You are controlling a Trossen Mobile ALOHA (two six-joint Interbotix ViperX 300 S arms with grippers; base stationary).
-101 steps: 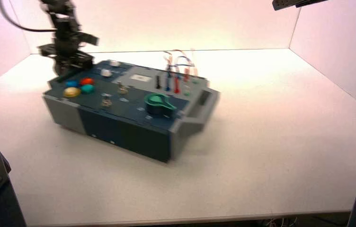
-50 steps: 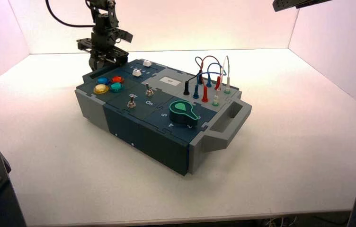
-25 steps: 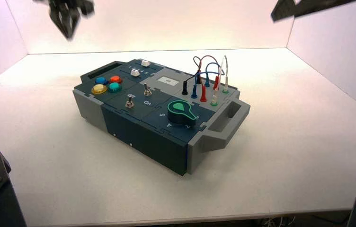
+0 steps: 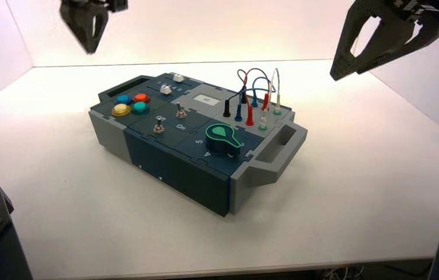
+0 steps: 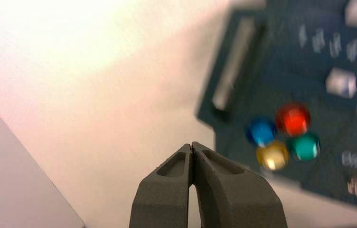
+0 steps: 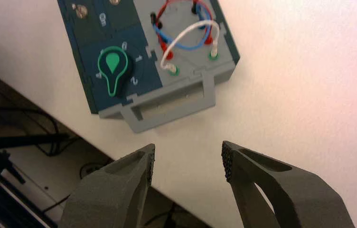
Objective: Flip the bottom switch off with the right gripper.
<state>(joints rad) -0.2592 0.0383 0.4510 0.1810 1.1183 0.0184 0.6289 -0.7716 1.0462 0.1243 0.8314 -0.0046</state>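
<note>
"Seeing the right gripper (image 6: 188,154), wide open, swing in right of the box (image 4: 176,175)?"

"Yes; your approach has begun. Bottom switch (image 4: 159,126): box's front edge. Left gripper (image 5: 192,147), closed, waits beyond the box."

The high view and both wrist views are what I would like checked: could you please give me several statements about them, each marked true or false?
1. The black right pincer is open beyond the grey handle. True.
2. The black left pincer is gripping the yellow round button. False: it is shut with nothing in it, off beyond the box.
3. The box bears two silver metal toggle switches, the bottom one nearer its front wall. True.
4. The right pincer is touching the bottom switch. False: it is well away from it.
5. The green-topped black knob stands between the two white sliders. False: it is near the grey handle, away from them.
</note>
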